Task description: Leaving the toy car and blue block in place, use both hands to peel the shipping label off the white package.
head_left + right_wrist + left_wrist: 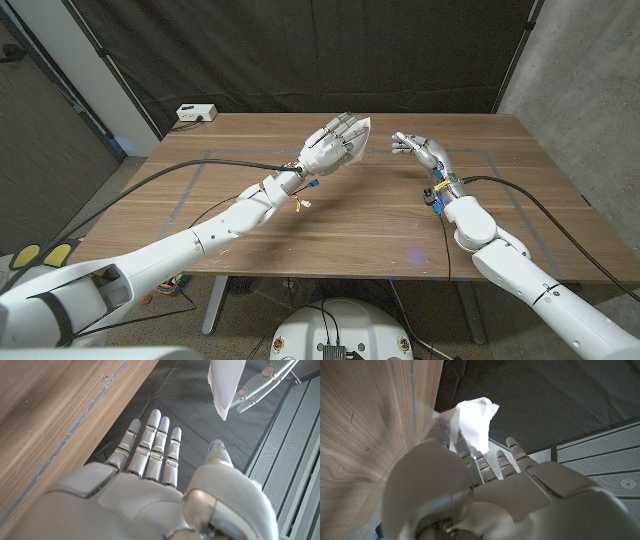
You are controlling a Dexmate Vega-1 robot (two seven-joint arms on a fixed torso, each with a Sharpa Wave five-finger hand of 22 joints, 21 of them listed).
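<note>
The left hand (pixel 333 143) has its thumb and nearest fingers (pixel 470 455) closed on a thin white sheet-like package (pixel 475 422), lifted above the far middle of the wooden table (pixel 350 215). In the left wrist view the thumb and nearest fingers pinch the sheet, whose crumpled pale edge sticks out past the fingertips. In the head view the same white piece (pixel 358 128) shows as a flat sliver beyond the fingertips, well clear of the tabletop. In the right wrist view it hangs as a narrow white strip (pixel 223 387) pinched between the left hand's thumb and fingers (pixel 260 382).

The right hand (pixel 420 150) holds nothing. Its fingers (pixel 152 442) reach out fairly straight and lie close beside one another, with the thumb (pixel 217 450) set apart to the side. In the head view the hand hovers above the table near the left hand, with a clear gap between them, and its fingertips curl slightly toward the package.

No printing, brand or writing can be read on the white sheet; whether a label sits on it I cannot tell.

A small white box (pixel 194 113) with a cable lies at the table's far left corner. Grey tape lines (pixel 190 195) mark a rectangle on the wood. Black cables (pixel 215 166) run along both arms.
</note>
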